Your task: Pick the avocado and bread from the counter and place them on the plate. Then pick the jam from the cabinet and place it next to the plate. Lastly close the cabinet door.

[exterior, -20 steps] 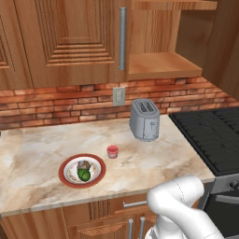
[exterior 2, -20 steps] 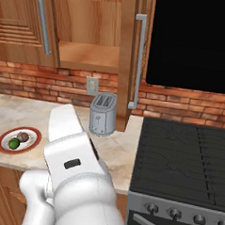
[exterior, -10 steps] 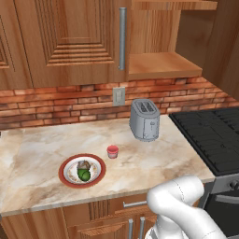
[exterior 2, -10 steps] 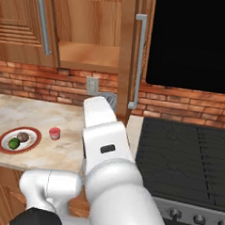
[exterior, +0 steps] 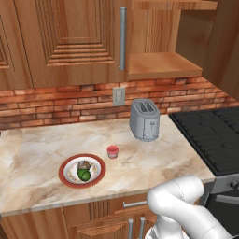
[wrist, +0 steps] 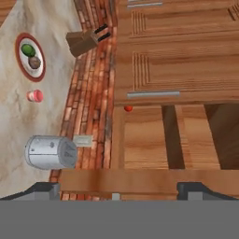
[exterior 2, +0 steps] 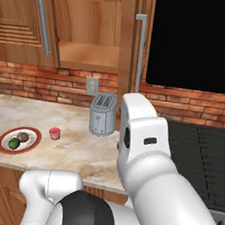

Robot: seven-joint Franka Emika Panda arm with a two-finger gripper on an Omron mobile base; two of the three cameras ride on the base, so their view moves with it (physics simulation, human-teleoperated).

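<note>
The red-rimmed plate (exterior: pixel 65 179) (exterior 2: pixel 1 144) (wrist: pixel 19 43) lies on the counter (exterior: pixel 154 161) and carries the dark-green avocado (exterior: pixel 84 175) (exterior 2: pixel 13 144) (wrist: pixel 28 49) and the brown bread (exterior: pixel 84 165) (exterior 2: pixel 23 136) (wrist: pixel 34 62). Just right of the plate, the jam (exterior: pixel 112 151) (exterior 2: pixel 54 133) (wrist: pixel 35 96) stands on the counter. The cabinet (exterior: pixel 163 65) (exterior 2: pixel 89 56) (wrist: pixel 149 140) shows its bare shelf. Its cabinet door (exterior 2: pixel 129 54) (exterior: pixel 224 46) stands swung out. In the rolled hand view my gripper (wrist: pixel 119 191) is open, its fingertips (wrist: pixel 44 189) just below a wooden edge (wrist: pixel 126 181) in front of the cabinet.
A silver toaster (exterior: pixel 144 119) (exterior 2: pixel 103 115) (wrist: pixel 49 152) stands near the wall outlet (exterior: pixel 119 96). A black stove (exterior: pixel 210 135) (exterior 2: pixel 196 157) borders the counter on the right. A knife block (wrist: pixel 86 41) sits by the brick wall, and a small red fruit (wrist: pixel 128 108) shows at the cabinet.
In the right base view my arm has swung from left of the toaster across to the right. The plate, jam and toaster have not moved.
</note>
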